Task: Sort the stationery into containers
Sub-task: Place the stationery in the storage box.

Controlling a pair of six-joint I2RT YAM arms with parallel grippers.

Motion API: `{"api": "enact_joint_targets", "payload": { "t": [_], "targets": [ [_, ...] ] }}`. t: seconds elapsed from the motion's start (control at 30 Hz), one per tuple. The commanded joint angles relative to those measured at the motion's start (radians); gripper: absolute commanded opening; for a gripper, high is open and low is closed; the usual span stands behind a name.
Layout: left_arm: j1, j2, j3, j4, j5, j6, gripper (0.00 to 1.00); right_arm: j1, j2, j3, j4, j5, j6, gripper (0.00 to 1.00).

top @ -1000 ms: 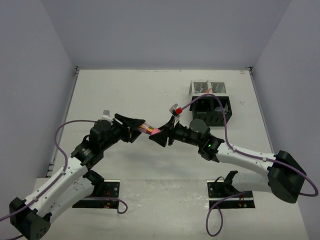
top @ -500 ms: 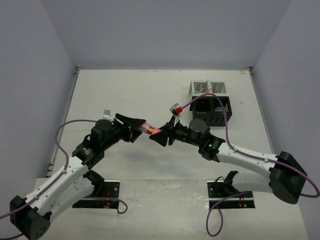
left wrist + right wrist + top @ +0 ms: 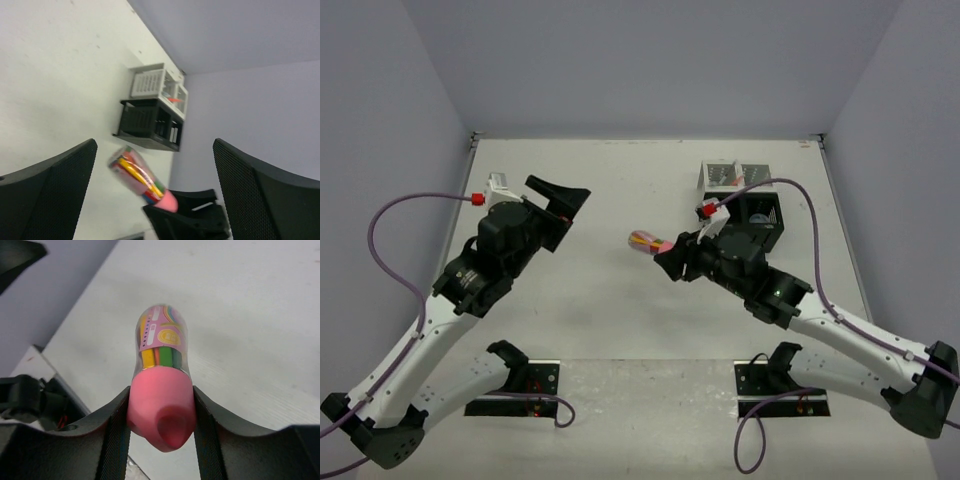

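Right claw [image 3: 161,390] pinching pink-capped tube of coloured pens [image 3: 161,347], left claw [image 3: 567,200] spread wide at left, black box [image 3: 760,222] and white box [image 3: 732,176] far right.

Two arms are counted: left arm [image 3: 420,340], right arm [image 3: 850,330]. One gripper per arm, two in all: left gripper [image 3: 563,203], right gripper [image 3: 672,257]. Two mesh containers are seen: one white container [image 3: 724,176], one black container [image 3: 766,213]. One pink-capped tube [image 3: 646,241] is counted; at least three coloured sticks are seen inside it, the full number cannot be told. Two purple cables are noted: left cable [image 3: 395,215], right cable [image 3: 800,195]. Two base plates: left base plate [image 3: 520,385], right base plate [image 3: 782,383]. One table [image 3: 620,180].
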Motion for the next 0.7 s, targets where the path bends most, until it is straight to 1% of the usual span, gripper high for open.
{"api": "enact_joint_targets", "payload": {
  "t": [0.0, 0.03, 0.13, 0.2, 0.27, 0.37, 0.43, 0.47, 0.57, 0.67],
  "targets": [
    [-0.001, 0.002, 0.072, -0.151, -0.199, 0.271, 1.0, -0.063, -0.048, 0.178, -0.301, 0.287, 0.02, 0.0],
    [-0.001, -0.003, 0.076, -0.163, -0.214, 0.322, 1.0, -0.108, -0.052, 0.206, -0.344, 0.295, 0.015, 0.0],
    [-0.001, -0.026, 0.07, -0.211, -0.235, 0.407, 1.0, -0.279, -0.054, 0.254, -0.404, 0.273, -0.011, 0.0],
    [-0.001, -0.051, 0.048, -0.212, -0.225, 0.469, 1.0, -0.352, -0.041, 0.305, -0.436, 0.279, -0.034, 0.0],
    [-0.001, -0.076, 0.037, -0.207, -0.191, 0.534, 1.0, -0.422, -0.006, 0.347, -0.465, 0.246, -0.062, 0.0],
    [-0.001, -0.089, 0.057, -0.248, -0.177, 0.626, 1.0, -0.472, 0.073, 0.449, -0.527, 0.241, -0.092, 0.0],
    [-0.001, -0.09, 0.083, -0.299, -0.179, 0.7, 1.0, -0.5, 0.15, 0.493, -0.564, 0.263, -0.108, 0.0],
    [-0.001, -0.09, 0.098, -0.318, -0.182, 0.701, 1.0, -0.509, 0.151, 0.509, -0.573, 0.268, -0.111, 0.0],
    [-0.001, -0.106, 0.153, -0.382, -0.246, 0.787, 1.0, -0.537, 0.215, 0.529, -0.585, 0.269, -0.113, 0.0],
    [-0.001, -0.13, 0.157, -0.397, -0.284, 0.84, 1.0, -0.541, 0.253, 0.53, -0.602, 0.25, -0.108, 0.0]
  ]
}}
